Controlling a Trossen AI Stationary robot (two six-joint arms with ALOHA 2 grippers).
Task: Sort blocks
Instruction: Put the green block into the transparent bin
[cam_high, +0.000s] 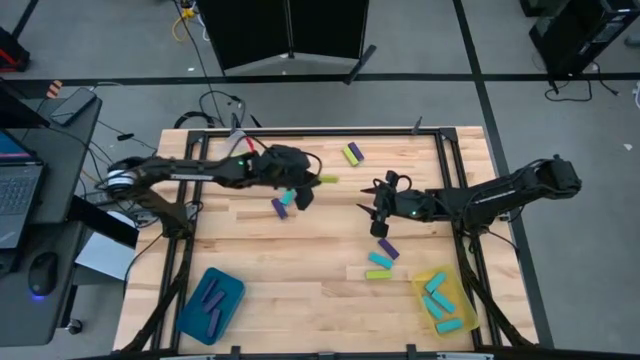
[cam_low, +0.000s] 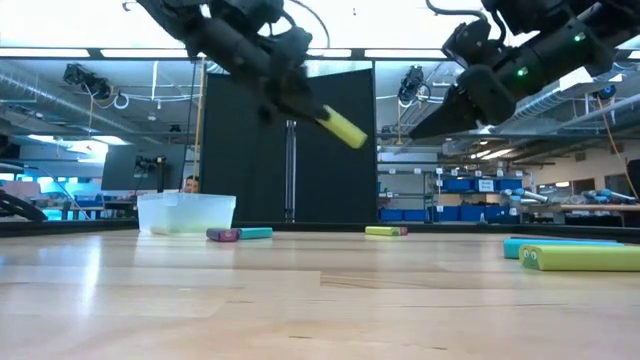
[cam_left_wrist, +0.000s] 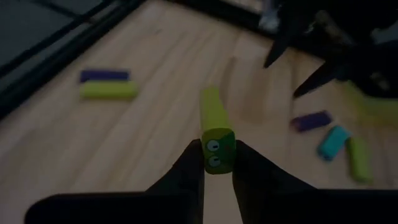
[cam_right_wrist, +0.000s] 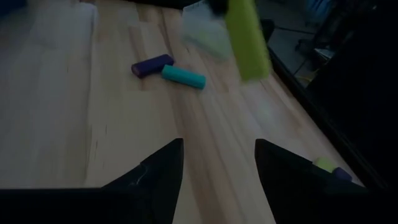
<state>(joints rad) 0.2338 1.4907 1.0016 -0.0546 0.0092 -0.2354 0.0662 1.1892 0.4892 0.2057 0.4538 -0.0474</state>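
The left claw (cam_left_wrist: 217, 163) grips a yellow-green block (cam_left_wrist: 216, 127) aloft over the counter (cam_high: 300, 270), pointing it toward three o'clock, near the open right claw (cam_high: 372, 205).

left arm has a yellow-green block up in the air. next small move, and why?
Probably carry it toward the clear plastic tray and lower it there. The left tool is shut on the yellow-green oblong block, well above the wooden table. The right tool hangs open and empty nearby, so keep clear of it.
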